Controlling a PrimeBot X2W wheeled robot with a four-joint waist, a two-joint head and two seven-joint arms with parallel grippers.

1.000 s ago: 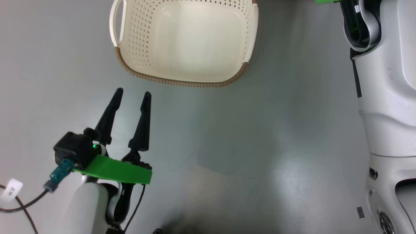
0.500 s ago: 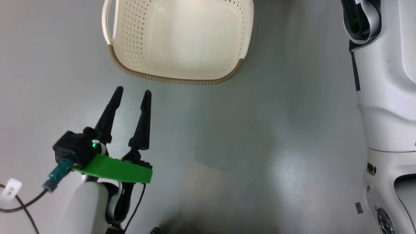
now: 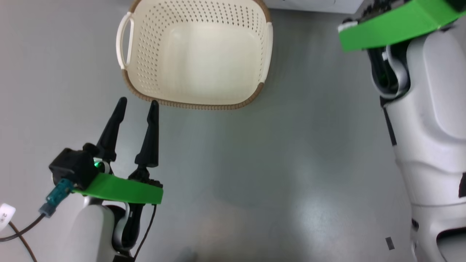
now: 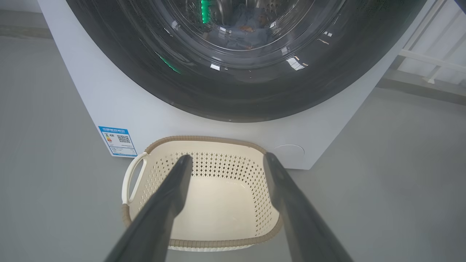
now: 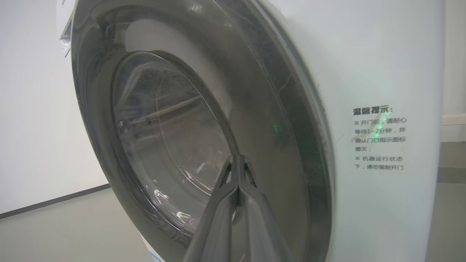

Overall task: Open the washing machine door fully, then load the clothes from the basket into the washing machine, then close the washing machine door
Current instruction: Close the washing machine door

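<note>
The basket [image 3: 189,104] lies on the floor with nothing in it, just beyond my open left gripper [image 3: 138,102]. In the left wrist view the fingers of the left gripper [image 4: 227,158] frame the basket [image 4: 204,139], which stands against the white washing machine [image 4: 145,109]. The washing machine door [image 4: 236,91] lies against the machine's front. Blue clothes [image 4: 251,31] with orange spots show dimly through its glass. My right gripper [image 5: 236,157] is shut, its tips on the black rim of the door [image 5: 164,138] beside the glass bowl.
A blue label [image 4: 117,141] sits low on the machine's front, left of the basket. My right forearm [image 3: 429,127] and its green bracket [image 3: 393,25] take up the right side of the head view. Grey floor [image 3: 273,174] spreads between the arms.
The head camera has moved, so more of the basket now shows. The right wrist's green bracket has come further into view at the top right. The left gripper stays open as it moves.
</note>
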